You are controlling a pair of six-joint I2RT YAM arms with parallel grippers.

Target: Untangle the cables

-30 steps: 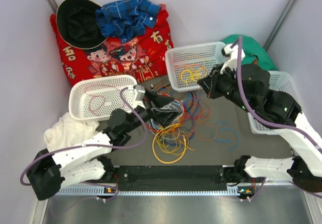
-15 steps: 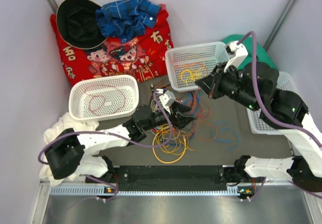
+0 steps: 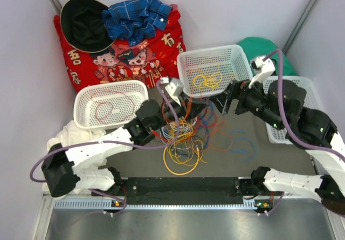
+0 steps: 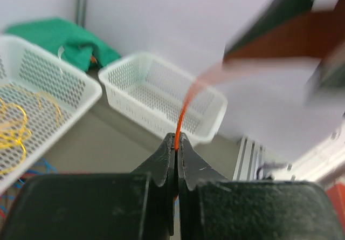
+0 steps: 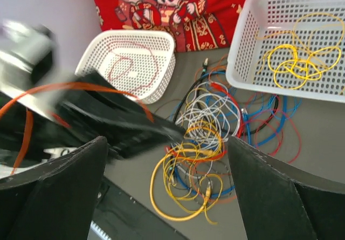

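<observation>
The cables lie in a many-coloured tangle on the dark mat between the arms, with yellow loops nearest the bases. My left gripper hangs over the tangle's far side. In the left wrist view it is shut on a thin orange cable that rises from between its tips. My right gripper is open just right of it, by the back basket's front edge. Nothing sits between its fingers, which look down on the tangle. Yellow cables lie in the back basket, a red one in the left basket.
Three white baskets stand around the mat: left, back and right. A red printed cloth, black hat and blue plaid shirt lie at the back. A white cloth is at the left, a green cloth at the back right.
My left arm moved a little to the right over the tangle and shut on the orange cable. My right gripper opened and drew back from the back basket.
</observation>
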